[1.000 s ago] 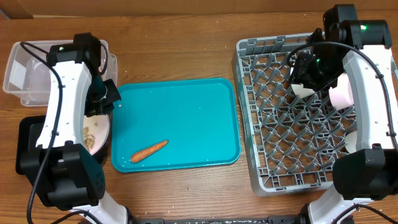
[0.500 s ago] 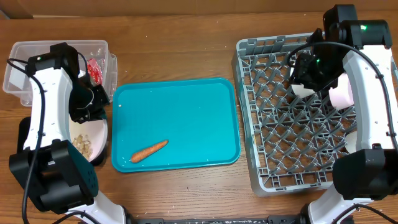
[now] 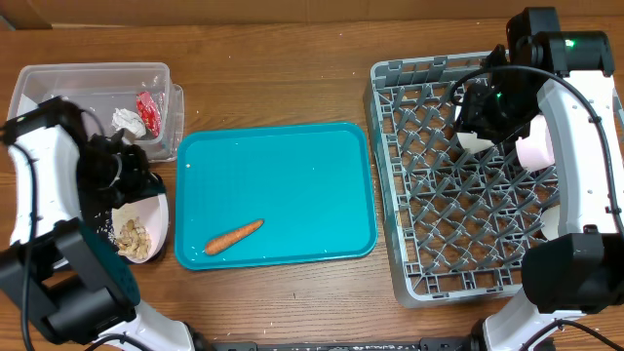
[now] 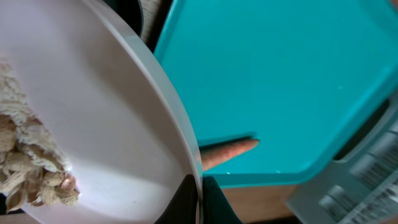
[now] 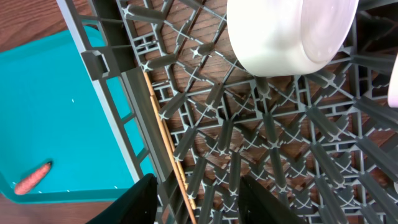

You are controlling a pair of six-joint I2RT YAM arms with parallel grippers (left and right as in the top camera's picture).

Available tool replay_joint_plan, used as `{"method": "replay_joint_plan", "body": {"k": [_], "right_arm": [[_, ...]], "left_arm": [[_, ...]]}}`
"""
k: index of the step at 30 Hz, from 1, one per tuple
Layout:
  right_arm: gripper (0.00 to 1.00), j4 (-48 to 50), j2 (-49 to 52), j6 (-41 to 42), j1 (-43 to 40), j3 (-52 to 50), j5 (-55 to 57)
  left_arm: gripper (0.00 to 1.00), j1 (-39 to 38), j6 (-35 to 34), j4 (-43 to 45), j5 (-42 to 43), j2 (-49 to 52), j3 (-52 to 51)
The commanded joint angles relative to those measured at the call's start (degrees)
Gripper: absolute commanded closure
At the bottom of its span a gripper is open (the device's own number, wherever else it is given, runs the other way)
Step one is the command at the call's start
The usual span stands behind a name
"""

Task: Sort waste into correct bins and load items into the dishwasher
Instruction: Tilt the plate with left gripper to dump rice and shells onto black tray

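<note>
Obstructions: the left arm covers most of the black tray (image 3: 93, 219), and only a dark strip shows beside the plate (image 3: 139, 227). The left wrist view cuts the plate off on 3 sides. The right arm hides part of the dish rack (image 3: 439, 244), and a white item at the rack's right edge is too covered to identify.

Left tool (image 4: 200, 196): clenched on the plate's rim, 1 finger on each face. The plate is at the tabletop's left edge, held up over the black tray, left of the teal tray (image 3: 278, 185). Food scraps (image 4: 28, 165) are heaped on the plate, away from the gripped edge.

Right tool (image 5: 198, 186): fingers spread, nothing between them, hovering over the rack's upper part. A white bowl (image 5: 289, 31) stands among the pegs just ahead of it, with a pink bowl (image 3: 536, 148) beside that. Chopsticks (image 5: 166, 140) lie along the rack's left wall.

The carrot (image 3: 234, 236) lies alone on the teal tray, apart from both tools. The wrapper (image 3: 148, 110) and tissue (image 3: 126, 120) sit in the clear tub (image 3: 58, 83).
</note>
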Motion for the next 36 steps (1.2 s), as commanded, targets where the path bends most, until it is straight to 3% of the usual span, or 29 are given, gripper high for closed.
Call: {"method": "replay_joint_plan", "body": {"k": [1, 11, 36], "right_arm": [[0.55, -0.1, -1.4, -0.5, 0.2, 1.0, 0.2], [0.55, -0.2, -1.4, -0.4, 0.2, 1.0, 0.2], [0.55, -0.3, -1.4, -0.5, 0.2, 1.0, 1.3]], "left_arm": [[0.96, 3.7, 7.8, -0.7, 10.5, -1.8, -0.3], [0.96, 11.0, 15.0, -4.5, 16.0, -1.8, -0.3], [0.96, 12.9, 17.0, -9.0, 17.9, -4.5, -0.3]]}}
